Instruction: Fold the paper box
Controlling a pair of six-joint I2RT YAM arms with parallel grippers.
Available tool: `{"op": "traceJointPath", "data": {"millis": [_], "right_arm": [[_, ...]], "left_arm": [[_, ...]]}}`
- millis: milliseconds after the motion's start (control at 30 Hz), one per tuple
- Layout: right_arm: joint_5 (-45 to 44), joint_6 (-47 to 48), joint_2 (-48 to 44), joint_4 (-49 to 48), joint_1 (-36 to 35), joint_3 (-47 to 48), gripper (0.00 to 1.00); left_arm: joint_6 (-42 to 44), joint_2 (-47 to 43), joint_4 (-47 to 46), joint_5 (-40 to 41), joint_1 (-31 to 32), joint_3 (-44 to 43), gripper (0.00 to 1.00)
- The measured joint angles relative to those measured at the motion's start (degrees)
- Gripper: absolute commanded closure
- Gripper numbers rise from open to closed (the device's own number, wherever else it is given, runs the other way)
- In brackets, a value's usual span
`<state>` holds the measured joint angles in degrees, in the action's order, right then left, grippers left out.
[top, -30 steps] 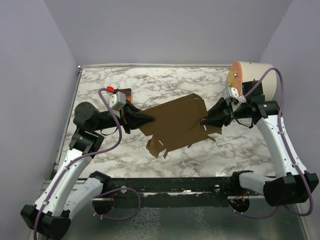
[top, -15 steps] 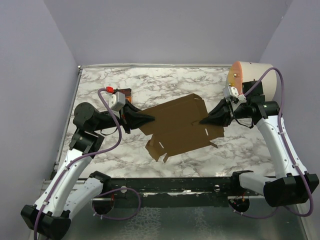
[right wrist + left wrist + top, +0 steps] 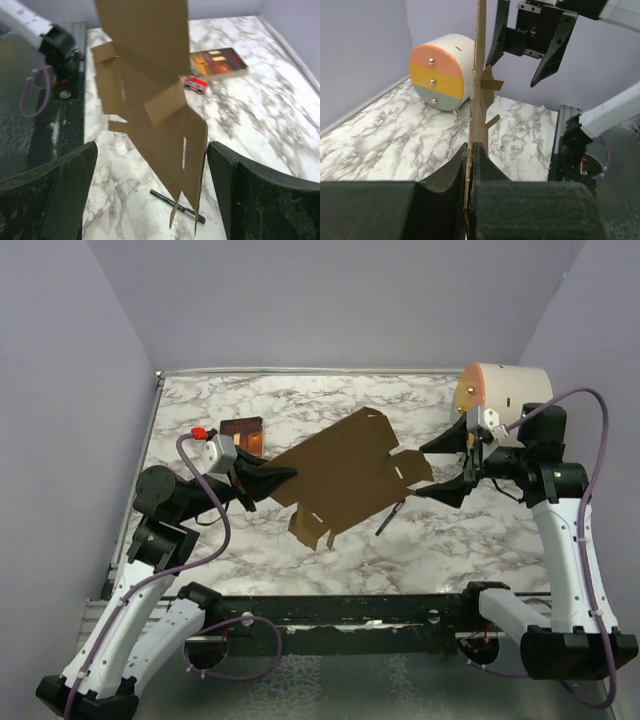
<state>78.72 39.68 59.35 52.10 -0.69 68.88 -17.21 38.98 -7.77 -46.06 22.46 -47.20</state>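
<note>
The paper box (image 3: 345,475) is an unfolded brown cardboard sheet with flaps, held up off the marble table. My left gripper (image 3: 285,476) is shut on its left edge; in the left wrist view the paper box (image 3: 480,75) stands edge-on, pinched in the left gripper (image 3: 470,150). My right gripper (image 3: 441,468) stands open just off the sheet's right edge and touches nothing. In the right wrist view the paper box (image 3: 150,100) hangs ahead of the right gripper (image 3: 152,172), whose fingers are wide apart on either side.
A black pen (image 3: 390,518) lies on the table under the sheet's right side. A dark book (image 3: 243,430) with an orange cover lies at the back left. A cream cylinder with drawers (image 3: 505,400) stands at the back right, behind the right arm.
The right gripper has opened, let go of the box's right edge and drawn back to the right. The left gripper has pulled the sheet left and tilted it up.
</note>
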Motion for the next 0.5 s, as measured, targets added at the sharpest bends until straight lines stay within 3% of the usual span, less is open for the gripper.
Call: {"op": "traceJointPath", "data": {"millis": [133,367,500], "right_arm": [[-2.3,-8.3,-2.2,-6.3,7.3,-1.2,0.09],[-5.8,-21.7,-1.4,-17.8,18.4,-5.2,0.21],[-6.8,-26.1,0.2,-22.5,20.9,-6.5,0.25]], "left_arm": [[-0.2,-1.7,0.8,4.6,0.0,0.2,1.0],[-0.5,0.0,3.4,8.5,0.0,-3.5,1.0],[-1.5,3.3,3.3,8.3,0.0,-6.9,1.0]]}}
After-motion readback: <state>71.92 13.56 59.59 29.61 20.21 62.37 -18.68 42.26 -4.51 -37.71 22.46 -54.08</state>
